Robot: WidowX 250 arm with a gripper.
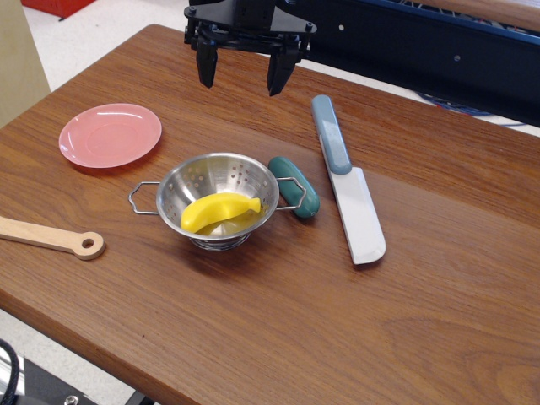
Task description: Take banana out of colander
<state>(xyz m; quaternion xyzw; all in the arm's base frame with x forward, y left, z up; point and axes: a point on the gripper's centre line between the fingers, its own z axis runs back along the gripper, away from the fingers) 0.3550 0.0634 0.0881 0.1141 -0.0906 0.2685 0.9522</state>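
While banana [221,211] fills colander [218,181], jaws parted overhead

A lab-like test setup; a wooden table [278,321] holding toy kitchenware stands on pale speckled floor [93,34], upper left.

Single fixed view, set high and facing the front of the gripper [245,74], looking down at a slant across the wooden table [439,321]. The jaws hang at the top edge, fingers spread. The colander [218,198] lies below them, mid-frame; the table's near edge runs diagonally across the lower left. Moderate distance.
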